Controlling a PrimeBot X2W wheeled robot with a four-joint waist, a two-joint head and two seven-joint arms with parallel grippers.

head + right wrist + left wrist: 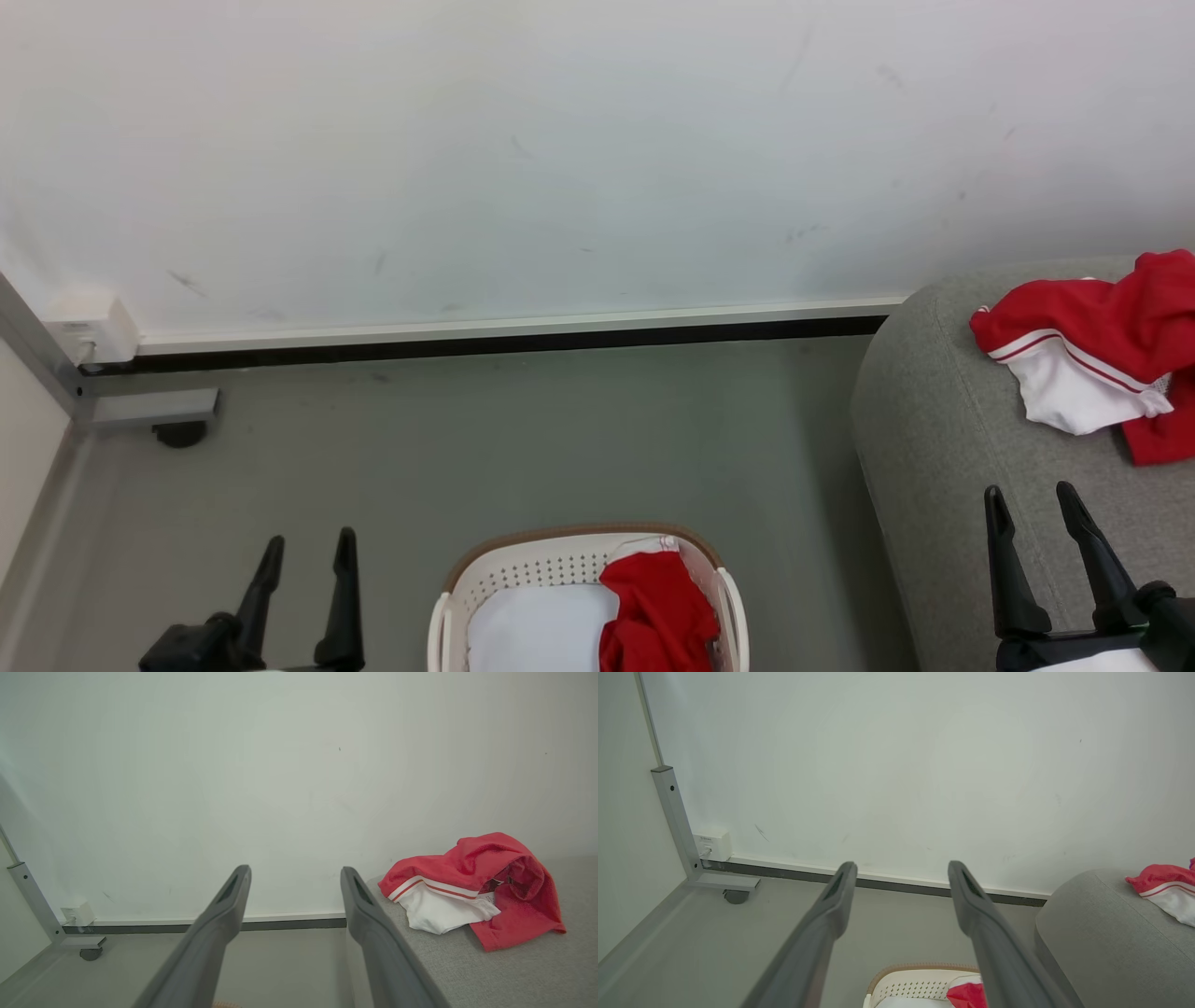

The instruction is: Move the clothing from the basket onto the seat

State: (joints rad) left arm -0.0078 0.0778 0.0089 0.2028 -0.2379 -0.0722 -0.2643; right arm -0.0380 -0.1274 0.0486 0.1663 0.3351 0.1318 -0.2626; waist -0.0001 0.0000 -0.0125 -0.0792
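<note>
Now both grippers are standing wide open and are holding nothing: the left gripper [311, 537] is showing at the lower left of the head view, above the grey floor [513, 439], and the right gripper [1028, 488] at the lower right, above the near part of the seat [934, 420]. One piece of the clothing, the red garment with white panels [1092, 355], is already lying on the seat at the right edge of the frame, apart from the right gripper's fingers. A second red garment [653, 607] is lying bunched in the right half of the basket [560, 530], at the bottom centre, just beside a pale pad [537, 630] that is taking the left half. I am judging that reaching down for this garment is coming next. Some things could be going wrong there: the fingers could be closing on the pad together with the fabric, because the two are lying so close; the cloth could be catching on the rim and pulling the light basket up or over; and a shallow pinch on such soft fabric could be slipping, so the garment would be falling on the floor between basket and seat.
</note>
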